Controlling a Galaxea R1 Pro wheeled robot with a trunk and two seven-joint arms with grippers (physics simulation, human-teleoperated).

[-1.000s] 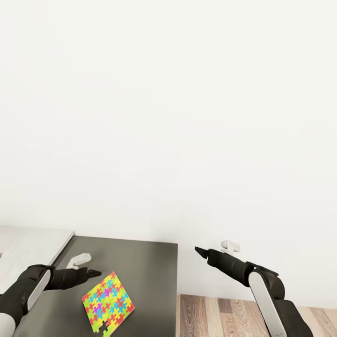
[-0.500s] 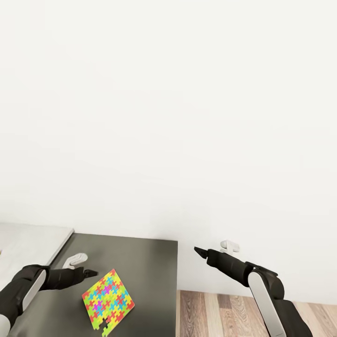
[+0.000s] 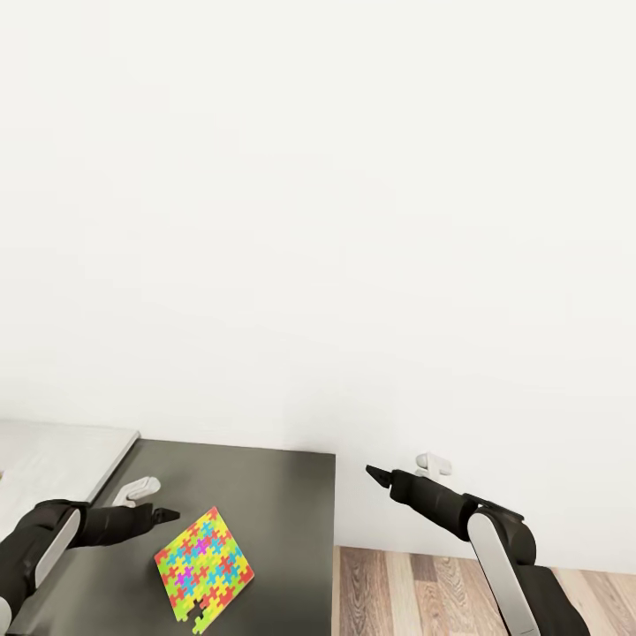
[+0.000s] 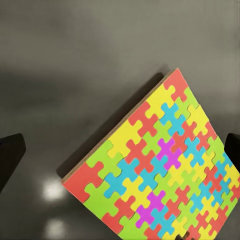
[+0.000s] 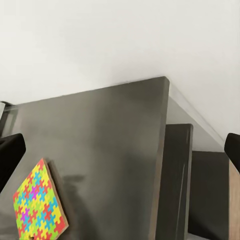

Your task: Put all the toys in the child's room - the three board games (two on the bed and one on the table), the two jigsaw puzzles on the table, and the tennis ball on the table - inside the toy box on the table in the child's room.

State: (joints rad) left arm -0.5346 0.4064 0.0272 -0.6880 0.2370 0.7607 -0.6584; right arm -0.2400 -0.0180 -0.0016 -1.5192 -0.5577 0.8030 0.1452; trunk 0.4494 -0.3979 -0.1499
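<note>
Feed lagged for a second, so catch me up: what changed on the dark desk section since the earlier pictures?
The left gripper drew back slightly toward the robot's left, away from the jigsaw puzzle, jaws open and empty. The puzzle lies flat where it was on the dark table section; the right gripper holds its place beyond the table's edge.

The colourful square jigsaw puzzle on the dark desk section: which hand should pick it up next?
Left, probably. The left hand hovers open just beside the colourful square jigsaw puzzle over the dark grey desk section; the right hand hangs past the desk's edge, farther away.
</note>
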